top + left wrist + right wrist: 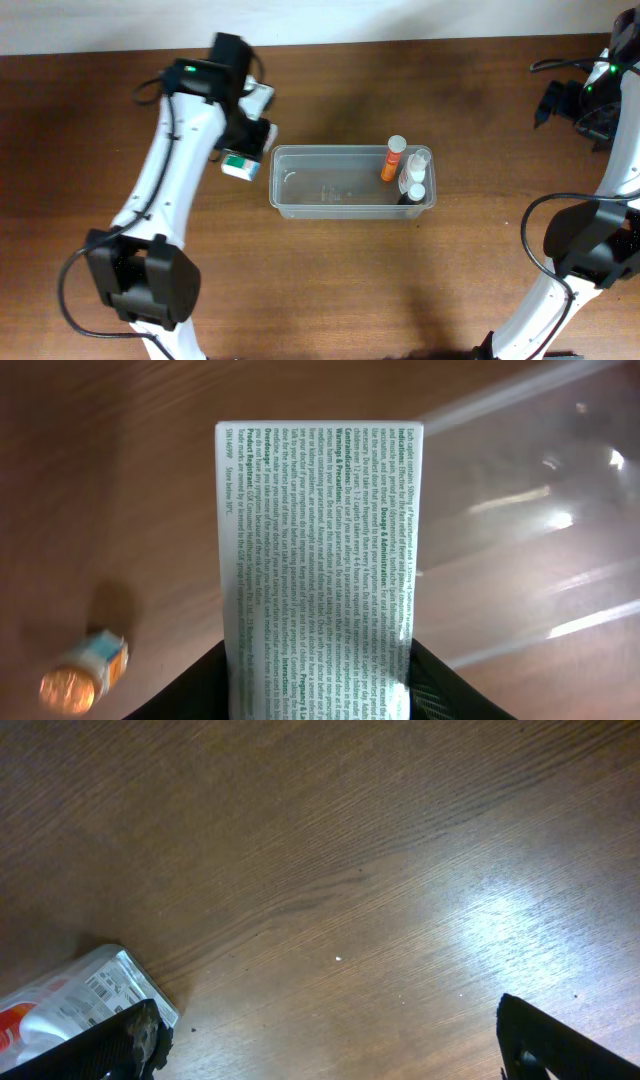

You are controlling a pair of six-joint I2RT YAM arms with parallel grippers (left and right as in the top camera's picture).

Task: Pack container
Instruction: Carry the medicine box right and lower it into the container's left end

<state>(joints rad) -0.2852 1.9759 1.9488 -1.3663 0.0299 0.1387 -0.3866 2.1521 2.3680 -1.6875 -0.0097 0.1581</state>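
**Q:** Where is the container, and what is in it?

**A:** The container lies mid-table, its long side running left to right. An orange bottle and a few white bottles stand at its right end. Its left half is bare.

**Q:** What are the grippers doing?

**A:** The left gripper pinches a printed box by one end, just off the container's left end. The box is lifted off the table. The right gripper is well off to the container's right, fingers spread wide with nothing between them. The container's end, with bottles in it, shows past one finger.

**Q:** How should the box go in?

**A:** My judgement is to carry it over the container's left rim with the grip kept firm. Line its long side up with the container's length and lower it flat onto the bare left half. Open the fingers only once it rests on the floor. Stay clear of the bottles at the right end, since they look easy to tip. A small bottle lies on the table beyond the box, on the side away from the container, probably next to pack.
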